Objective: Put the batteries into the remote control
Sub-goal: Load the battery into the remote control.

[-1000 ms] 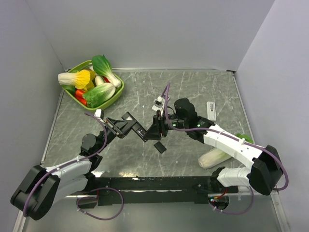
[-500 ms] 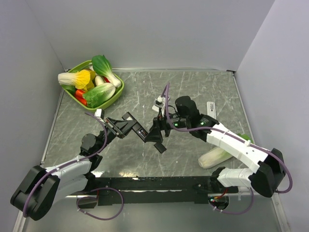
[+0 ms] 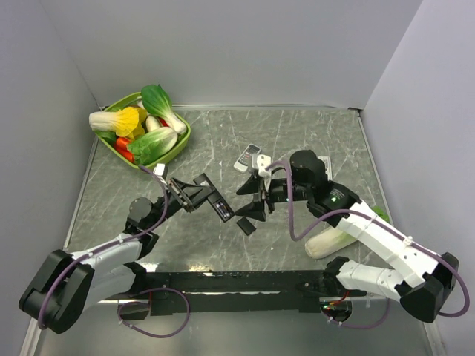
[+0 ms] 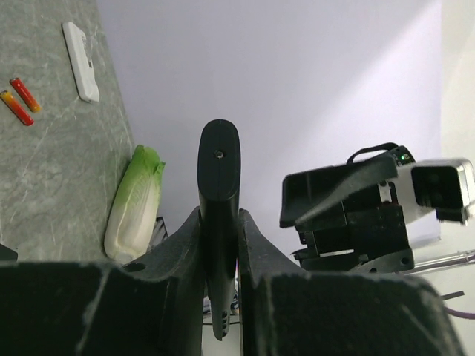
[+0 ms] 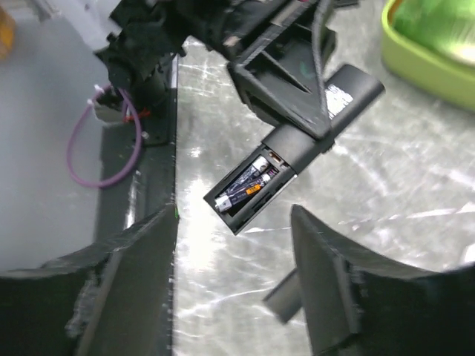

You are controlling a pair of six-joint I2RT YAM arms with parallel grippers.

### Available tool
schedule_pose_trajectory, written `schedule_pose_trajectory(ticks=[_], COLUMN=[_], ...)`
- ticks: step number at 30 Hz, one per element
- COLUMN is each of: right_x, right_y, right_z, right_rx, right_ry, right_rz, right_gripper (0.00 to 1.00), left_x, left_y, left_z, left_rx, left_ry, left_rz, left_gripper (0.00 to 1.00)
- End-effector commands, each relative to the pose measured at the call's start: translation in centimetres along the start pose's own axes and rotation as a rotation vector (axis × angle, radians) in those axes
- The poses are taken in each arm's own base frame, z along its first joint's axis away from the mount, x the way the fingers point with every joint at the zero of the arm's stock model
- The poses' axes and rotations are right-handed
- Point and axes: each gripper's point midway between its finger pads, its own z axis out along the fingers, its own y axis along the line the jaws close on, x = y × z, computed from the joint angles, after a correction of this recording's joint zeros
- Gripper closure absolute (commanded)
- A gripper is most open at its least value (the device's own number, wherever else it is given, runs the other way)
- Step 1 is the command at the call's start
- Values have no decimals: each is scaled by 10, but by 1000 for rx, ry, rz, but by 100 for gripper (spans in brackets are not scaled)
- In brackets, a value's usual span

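Across the grey marbled table [image 3: 312,133], things are spread from corner to corner. At the far left corner sits a green basket [image 3: 182,142] heaped with toy vegetables. A pale cabbage [image 3: 330,239] lies on the near right side. Near the middle, the left gripper [image 4: 220,222] is clamped tight on a black remote [image 5: 338,93] and holds it off the table, its back turned toward the right wrist camera. The right gripper [image 3: 254,200] is spread wide and holds nothing. In its own wrist view, its fingers stand on either side of the remote's open end without touching it. A white remote [image 4: 80,61] lies flat toward the right side of the table, and a smaller grey remote [image 3: 247,158] lies just beyond the two grippers. Below the held remote, a small black flat piece [image 3: 246,225] rests on the table. Inside the remote's uncovered compartment, two dark batteries [image 5: 249,183] lie side by side. Two orange-red batteries [image 4: 24,93] lie loose next to each other near the white remote.
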Motion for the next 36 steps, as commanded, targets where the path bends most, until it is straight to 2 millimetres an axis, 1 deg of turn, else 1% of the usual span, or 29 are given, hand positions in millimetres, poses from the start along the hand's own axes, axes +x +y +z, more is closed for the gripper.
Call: schedule_pose_trajectory(ticks=[1,5,8,9,10,11,12,18,22,31,36], right_x=[-13,-6,-2,-3,-1,-2,3,13,22,32,35], right_y=[9,10,11,11,13,12,13,18,17,25,23], right_z=[-4,4,11,12,15,16,19,26,28,33,36], right_rx=[-76,-128,-141,-142,-154,-153,-164,-206,-213,-255,-249], right_ry=[-86,-79,-93,-99,-90,-87,-71,-47,-18,8,19], right_rz=[-299,-372,-412,-426,-429,-445,-437,-450,-443,-442,-442], right_gripper=[38,41,51,56,58,58,58,59,59,61,61], left_x=[2,2,3,3,3,3,2,3,3,3,3], left_y=[-18,-18,-17,-18,-18,-19,-18,-20,-22,-24,-26], left_z=[7,9,9,9,9,9,9,8,8,8,8], left_rx=[33,22,15,15,18,19,17,30,35,35,38], left_ry=[49,62,69,71,72,73,72,75,81,77,78], left_rz=[70,92,101,101,103,102,103,102,101,104,105], left_gripper=[98,98,98,98,98,98,98,98,98,98,98])
